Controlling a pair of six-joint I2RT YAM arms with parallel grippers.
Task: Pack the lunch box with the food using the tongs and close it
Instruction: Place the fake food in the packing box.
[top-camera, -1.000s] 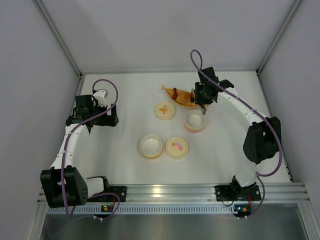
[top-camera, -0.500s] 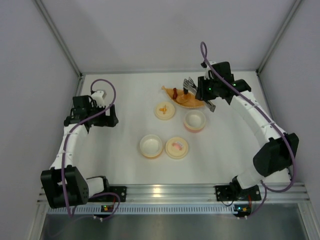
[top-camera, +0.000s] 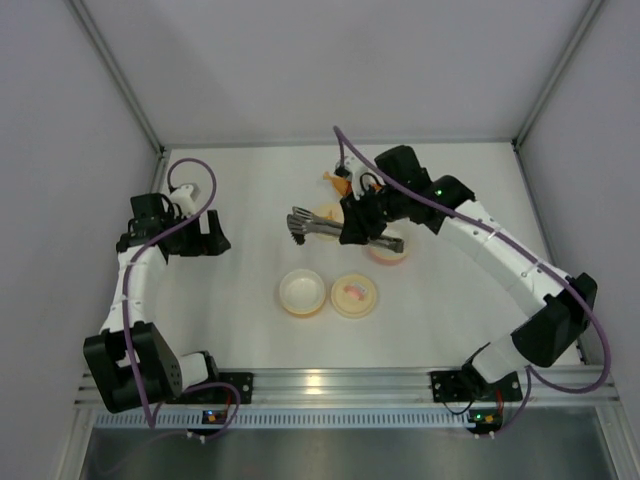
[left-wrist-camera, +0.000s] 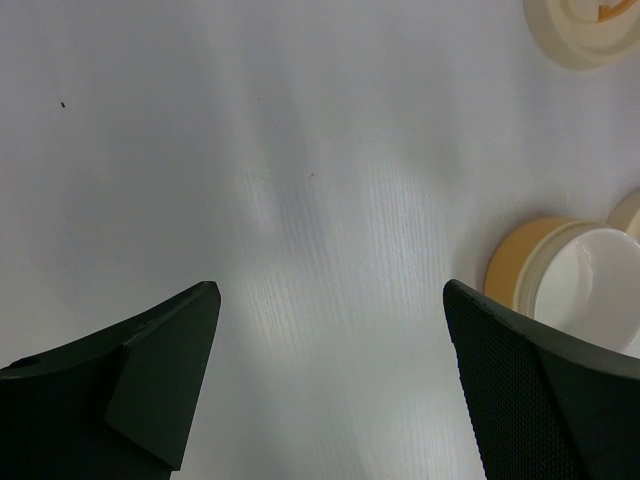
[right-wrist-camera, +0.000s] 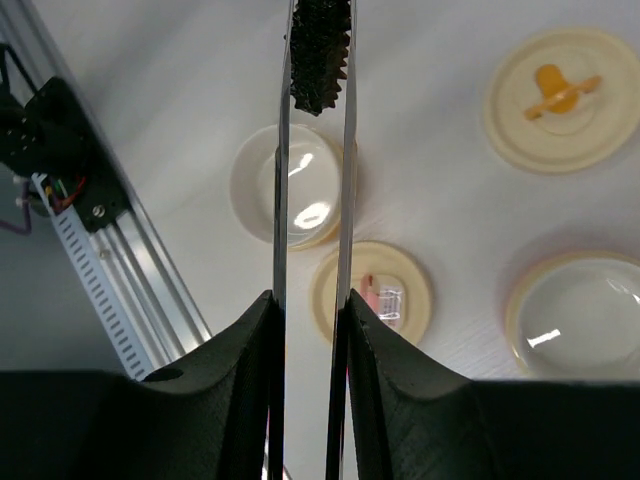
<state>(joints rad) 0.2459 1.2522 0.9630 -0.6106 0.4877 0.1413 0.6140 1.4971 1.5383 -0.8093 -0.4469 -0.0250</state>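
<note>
My right gripper (top-camera: 365, 228) (right-wrist-camera: 310, 300) is shut on the grey metal tongs (top-camera: 330, 226) (right-wrist-camera: 283, 150), squeezing their two arms. The tong tips pinch a black ridged piece of food (top-camera: 298, 222) (right-wrist-camera: 320, 50) and hold it in the air. It hangs beside the yellow-motif lid (top-camera: 328, 212) (right-wrist-camera: 562, 98) and above an open lunch box bowl (top-camera: 302, 292) (right-wrist-camera: 295, 185). A second open bowl (top-camera: 392, 255) (right-wrist-camera: 585, 315) lies partly under the gripper. My left gripper (top-camera: 212, 240) (left-wrist-camera: 328, 300) is open over bare table at the left, holding nothing.
A pink-motif lid (top-camera: 354, 295) (right-wrist-camera: 372, 293) lies next to the near bowl. The orange boat-shaped dish (top-camera: 340, 183) is mostly hidden behind the right arm. In the left wrist view a bowl (left-wrist-camera: 570, 280) and a lid (left-wrist-camera: 590, 30) show at the right edge.
The right arm has swung left from the boat-shaped dish, carrying the tongs and the black piece out over the lids and bowls. The left arm has drawn slightly left.
</note>
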